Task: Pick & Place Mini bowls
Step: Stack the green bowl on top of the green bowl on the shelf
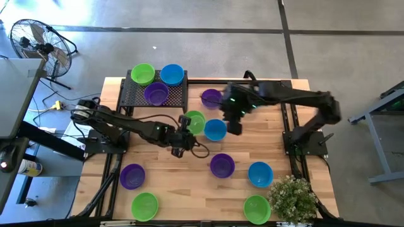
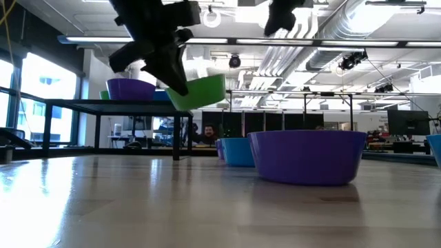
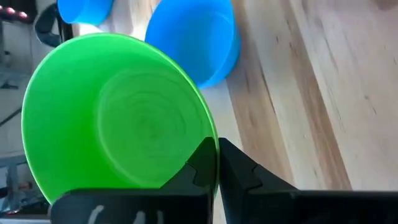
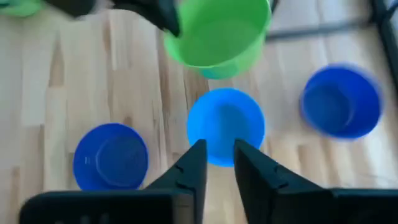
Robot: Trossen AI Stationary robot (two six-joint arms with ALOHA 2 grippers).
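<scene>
While the left claw (image 1: 183, 140) pinches the rim of a green bowl (image 1: 194, 121) and holds it lifted clear of the tabletop (image 1: 164, 183), the right claw (image 1: 233, 125) hangs above a blue bowl (image 1: 215, 129) just beside it. In the left wrist view the two fingers (image 3: 205, 163) are closed tight on the green bowl's (image 3: 118, 118) wall, one inside and one outside, and the bowl tilts with its opening turned toward the camera. The low view shows the same bowl (image 2: 198, 91) in the air, tipped, under the dark left arm. The right claw's (image 4: 219, 163) fingers stand a little apart with nothing between them, and the blue bowl (image 4: 226, 126) sits on the wood straight below them.

Three bowls are on the black rack (image 1: 129, 96) at the far side: a green one (image 1: 142, 74), a blue one (image 1: 172, 74) and a purple one (image 1: 156, 93). Another purple bowl (image 1: 211, 98) rests on the wood just right of the rack, partly under the right arm. Nearer the front edge lie a purple bowl (image 1: 222, 165) near the middle, a blue bowl (image 1: 260, 174) to its right, a purple bowl (image 1: 132, 176) on the left, and two green bowls, one front left (image 1: 144, 205) and one front right (image 1: 257, 209). A small potted plant (image 1: 294, 198) stands at the front right corner, next to that last green bowl. A floor fan (image 1: 35, 39) stands off the tabletop at far left.
</scene>
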